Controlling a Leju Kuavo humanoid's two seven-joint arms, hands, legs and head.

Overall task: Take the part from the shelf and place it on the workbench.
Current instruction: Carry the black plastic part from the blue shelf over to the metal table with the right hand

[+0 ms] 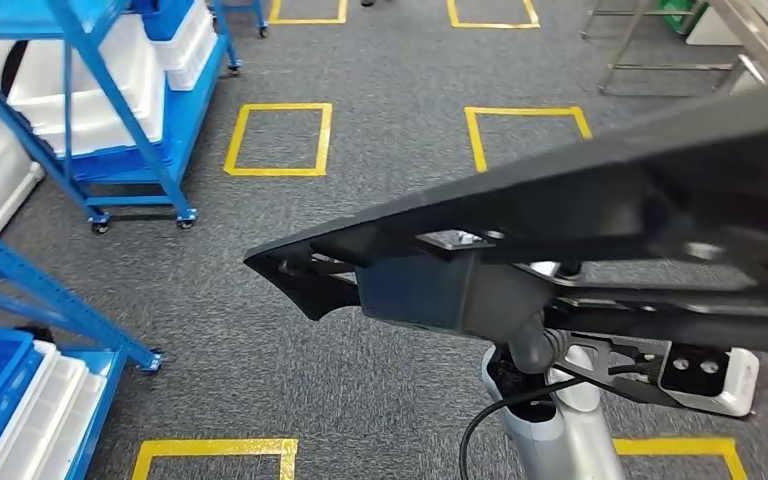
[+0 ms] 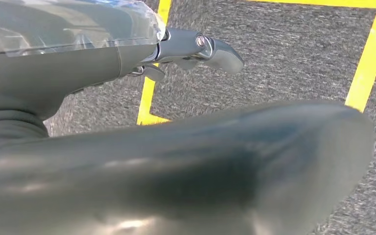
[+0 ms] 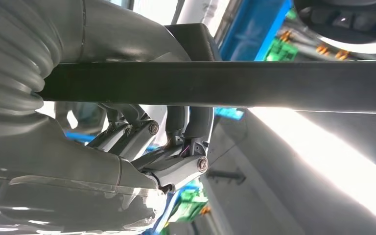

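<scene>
Part [image 1: 560,215] spans centre to right, above the carpet [image 1: 380,200]. Wheeled rack [image 1: 110,100] far left; another rack [image 1: 30,380] near left. Floor squares [image 1: 278,139] between, one [image 1: 215,455] near.

Blue shelf carts [image 1: 110,110] left; long black part [image 1: 560,215] spans front; carpet [image 1: 360,130] between open.

I can't read any text, label, brand or number anywhere in my three views. The only markings I see are the yellow tape squares [image 1: 278,139] on the grey carpet [image 1: 390,60], and they carry no writing.
</scene>
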